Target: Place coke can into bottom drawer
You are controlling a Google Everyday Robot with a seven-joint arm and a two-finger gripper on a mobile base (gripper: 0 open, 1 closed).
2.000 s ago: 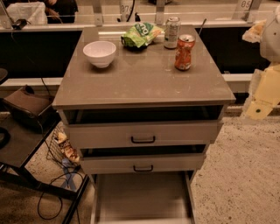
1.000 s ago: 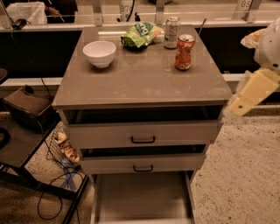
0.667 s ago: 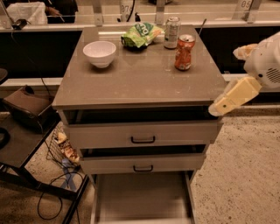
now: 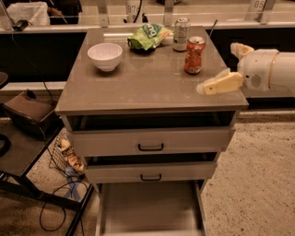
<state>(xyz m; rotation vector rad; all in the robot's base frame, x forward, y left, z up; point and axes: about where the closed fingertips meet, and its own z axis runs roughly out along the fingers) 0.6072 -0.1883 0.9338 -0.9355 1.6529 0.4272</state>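
text: "05" on back-rail tag [image 4: 256, 4] | chip bag [image 4: 148, 36] print unreadable | hand [image 4: 206, 87] over right edge of cabinet top [image 4: 138, 85]

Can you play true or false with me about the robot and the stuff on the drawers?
1. The coke can stands on the cabinet top. True.
2. The gripper is holding the coke can. False: it is just beside the can, near the top's right edge, not around it.
3. The bottom drawer is pulled open. True.
4. The white bowl sits in the bottom drawer. False: it is on the cabinet top, on the left.
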